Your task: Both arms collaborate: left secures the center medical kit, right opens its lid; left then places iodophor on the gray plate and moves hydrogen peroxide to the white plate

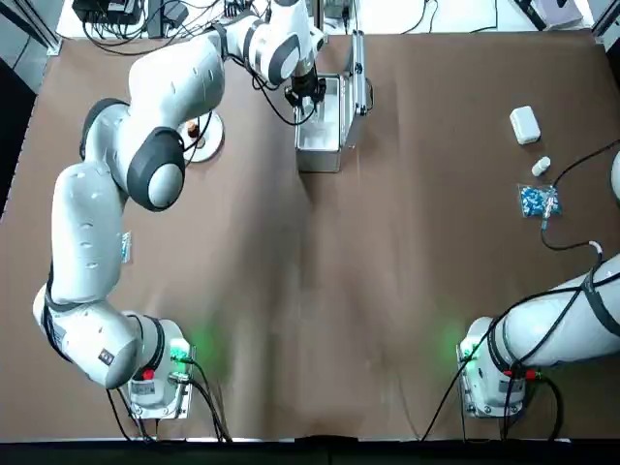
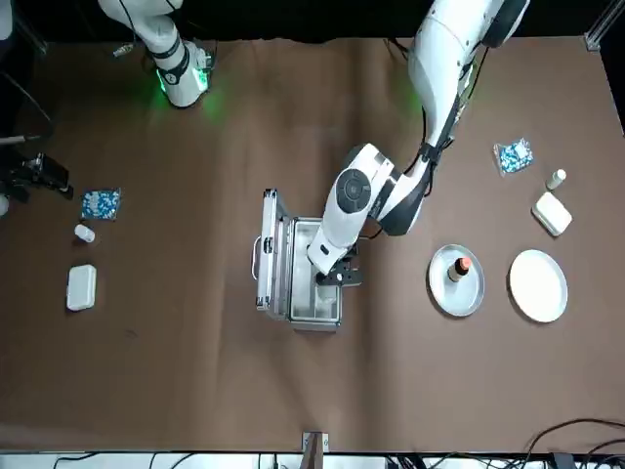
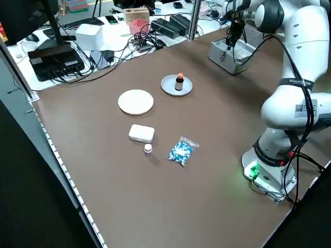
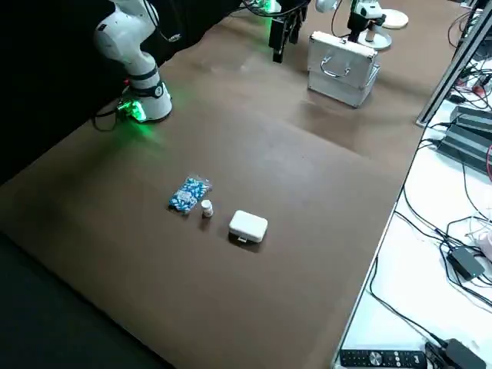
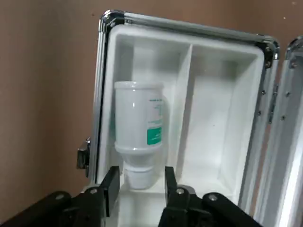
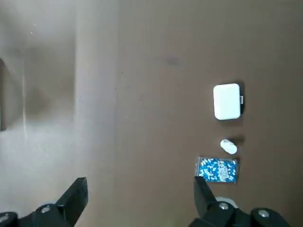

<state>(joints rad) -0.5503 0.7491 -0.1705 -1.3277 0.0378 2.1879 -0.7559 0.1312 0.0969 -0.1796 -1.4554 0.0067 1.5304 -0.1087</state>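
- Peroxide step under way — iodophor bottle (image 2: pixel 459 270) already stands on the gray plate (image 2: pixel 441 290).
- Left gripper (image 5: pixel 138 182) hangs in the open medical kit (image 5: pixel 222 118), fingers parted around the cap of the lying hydrogen peroxide bottle (image 5: pixel 138 130), nothing held.
- Next: close, lift — smooth white plastic, likely slippery.
- Right gripper (image 6: pixel 139 196) open, idle.

Two glossy white arms had rounded segments with dark grey joint caps. Black cables trailed along both. Green lights glowed at each base, beside red fittings. The fingers (image 5: pixel 111 182) were black.
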